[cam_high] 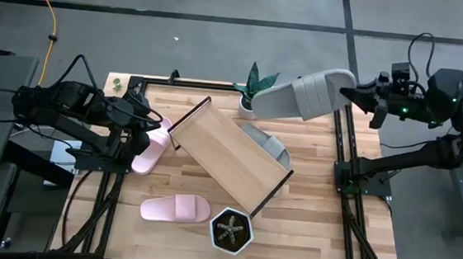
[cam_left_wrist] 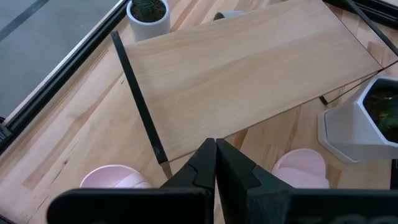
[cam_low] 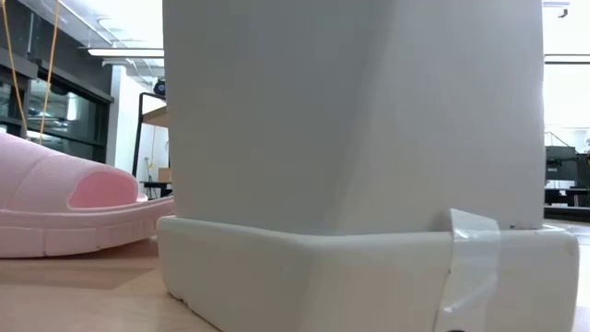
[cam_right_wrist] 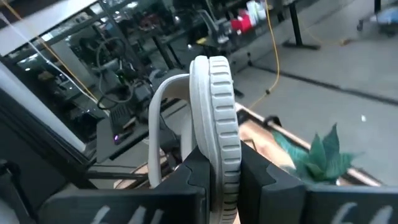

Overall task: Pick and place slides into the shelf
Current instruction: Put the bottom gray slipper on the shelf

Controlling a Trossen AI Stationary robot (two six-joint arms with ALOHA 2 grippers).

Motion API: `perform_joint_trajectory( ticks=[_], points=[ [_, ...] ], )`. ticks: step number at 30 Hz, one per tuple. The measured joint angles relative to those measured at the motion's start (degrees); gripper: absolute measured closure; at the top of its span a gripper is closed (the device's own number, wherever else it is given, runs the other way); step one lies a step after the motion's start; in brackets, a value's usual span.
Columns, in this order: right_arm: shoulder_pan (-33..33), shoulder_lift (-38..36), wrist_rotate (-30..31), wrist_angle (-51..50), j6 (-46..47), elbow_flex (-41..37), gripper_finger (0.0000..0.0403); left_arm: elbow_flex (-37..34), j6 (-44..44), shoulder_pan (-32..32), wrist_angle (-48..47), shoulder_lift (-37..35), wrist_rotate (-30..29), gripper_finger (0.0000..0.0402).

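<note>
My right gripper (cam_high: pixel 355 94) is shut on a grey-beige slide (cam_high: pixel 304 95), held high over the table's far right. A second grey-beige slide (cam_high: pixel 267 144) lies on the table against the far side of the shelf (cam_high: pixel 228 156), a light wooden board with black end frames that lies diagonally mid-table. One pink slide (cam_high: pixel 154 144) lies by the shelf's left end and another (cam_high: pixel 175 209) near the front. My left gripper (cam_high: pixel 150 128) is shut and empty above the left pink slide (cam_left_wrist: pixel 115 179). My right gripper pinches the grey-beige slide's end nearest the strap (cam_right_wrist: pixel 217 146) between its two fingers (cam_right_wrist: pixel 258 177), coming level from the table's right side. The slide is lifted clear, turned on its edge, and reaches from the fingers toward the table's left, its strap (cam_right_wrist: pixel 163 106) bulging to one side.
A white hexagonal pot with a spiky plant (cam_high: pixel 232 232) stands near the front, close to the shelf's near end; it fills the low view (cam_low: pixel 359 157). A small white pot with a green leafy plant (cam_high: pixel 252 94) stands at the far edge. Black frame rails (cam_high: pixel 345 155) line the table's sides.
</note>
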Motion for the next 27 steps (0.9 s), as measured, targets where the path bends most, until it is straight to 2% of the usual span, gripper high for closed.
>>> perform_joint_trajectory(
  ticks=[5,11,17,22,27],
  points=[
    [0.0,0.0,-0.2,1.2,-1.5,0.0,0.0379,0.0,0.0,0.0,-0.6,0.0,0.1,0.0401],
    [0.0,-0.1,-0.2,1.8,1.3,0.0,0.0379,0.0,0.0,0.0,-0.7,0.0,0.2,0.0401],
    [0.0,1.4,-2.2,10.3,-2.4,0.0,0.0379,0.0,0.0,0.0,-0.7,0.0,0.2,0.0401],
    [-3.9,3.9,-9.3,12.1,-5.4,0.0,0.0379,0.0,0.0,0.0,-0.7,0.0,0.2,0.0401],
    [-12.2,7.1,-22.3,11.7,-5.5,0.0,0.0379,0.0,0.0,0.0,-0.7,0.0,0.2,0.0401]
  ],
)
